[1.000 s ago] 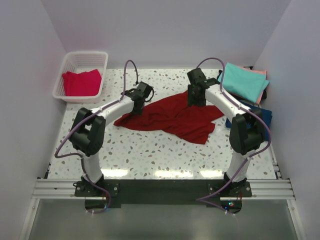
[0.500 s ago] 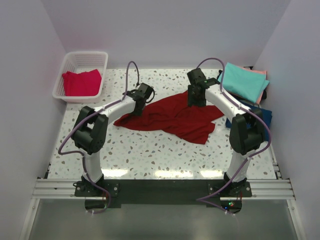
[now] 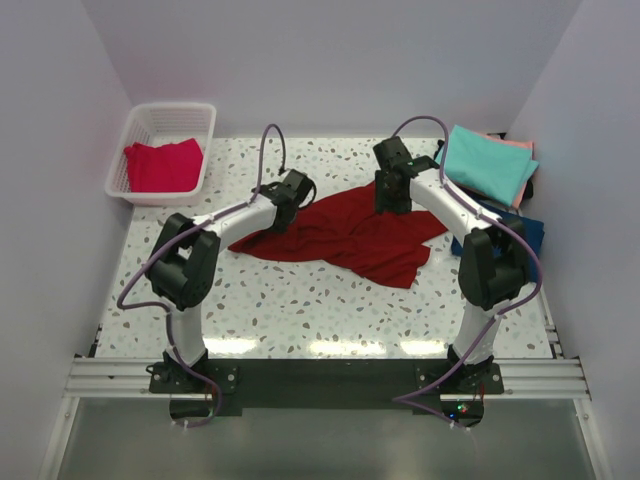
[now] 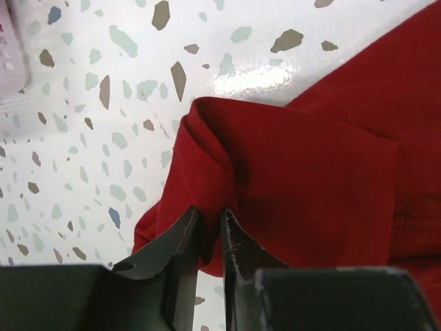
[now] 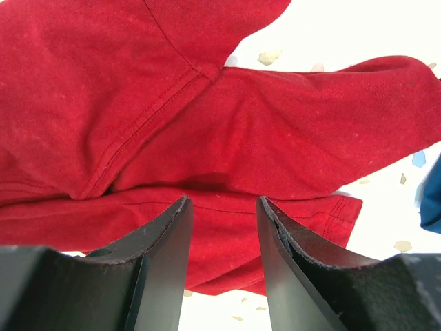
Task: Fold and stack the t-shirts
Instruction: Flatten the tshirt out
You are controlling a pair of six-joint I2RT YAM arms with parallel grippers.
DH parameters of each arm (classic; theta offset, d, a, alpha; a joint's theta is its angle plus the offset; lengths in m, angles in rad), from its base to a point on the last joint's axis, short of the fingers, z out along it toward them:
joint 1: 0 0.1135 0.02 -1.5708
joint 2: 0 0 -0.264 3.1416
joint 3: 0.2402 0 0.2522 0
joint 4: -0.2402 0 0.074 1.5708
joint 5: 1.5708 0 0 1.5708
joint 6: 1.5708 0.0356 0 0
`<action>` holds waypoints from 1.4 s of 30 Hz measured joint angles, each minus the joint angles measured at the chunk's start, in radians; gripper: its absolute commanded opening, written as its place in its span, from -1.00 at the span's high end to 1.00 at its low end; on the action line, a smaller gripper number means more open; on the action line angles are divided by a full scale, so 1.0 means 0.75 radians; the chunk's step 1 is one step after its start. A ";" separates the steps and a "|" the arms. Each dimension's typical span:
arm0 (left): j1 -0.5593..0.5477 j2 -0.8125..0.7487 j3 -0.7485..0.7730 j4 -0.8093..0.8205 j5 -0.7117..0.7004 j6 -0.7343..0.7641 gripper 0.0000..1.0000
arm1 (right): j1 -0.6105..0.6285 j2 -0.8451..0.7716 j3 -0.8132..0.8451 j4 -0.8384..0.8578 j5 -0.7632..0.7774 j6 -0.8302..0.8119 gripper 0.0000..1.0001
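Observation:
The large dark red t-shirt (image 3: 350, 232) lies crumpled on the speckled table, mid-back. My left gripper (image 3: 283, 218) is at its left edge, closing on a fold of the red cloth (image 4: 275, 172); this shows in the left wrist view (image 4: 210, 215). My right gripper (image 3: 388, 200) is over the shirt's back edge, open, its jaws above the red cloth (image 5: 227, 89) and holding nothing (image 5: 224, 203). A pinkish-red shirt (image 3: 162, 165) lies in the basket. A teal shirt (image 3: 487, 163) lies folded on top of a salmon pink one (image 3: 518, 144) at the back right, with a navy shirt (image 3: 515, 232) beside them.
A white lattice basket (image 3: 170, 120) stands at the back left corner. White walls close in the left, back and right sides. A corner of the navy cloth (image 5: 433, 200) shows at the right edge of the right wrist view.
My left gripper has begun closing on the red shirt's left edge. The right arm has hardly moved.

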 measured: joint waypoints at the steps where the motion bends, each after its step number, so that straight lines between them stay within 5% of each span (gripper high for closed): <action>1: 0.000 0.001 0.000 0.000 -0.010 -0.002 0.61 | 0.000 0.000 0.001 0.000 0.000 0.000 0.08; 17: 0.000 -0.004 0.111 -0.118 -0.237 -0.064 1.00 | -0.003 0.000 -0.005 -0.008 0.073 0.029 0.02; 42: 0.044 -0.330 0.224 -0.317 -0.605 -0.362 1.00 | -0.130 0.104 -0.048 0.068 0.056 0.076 0.00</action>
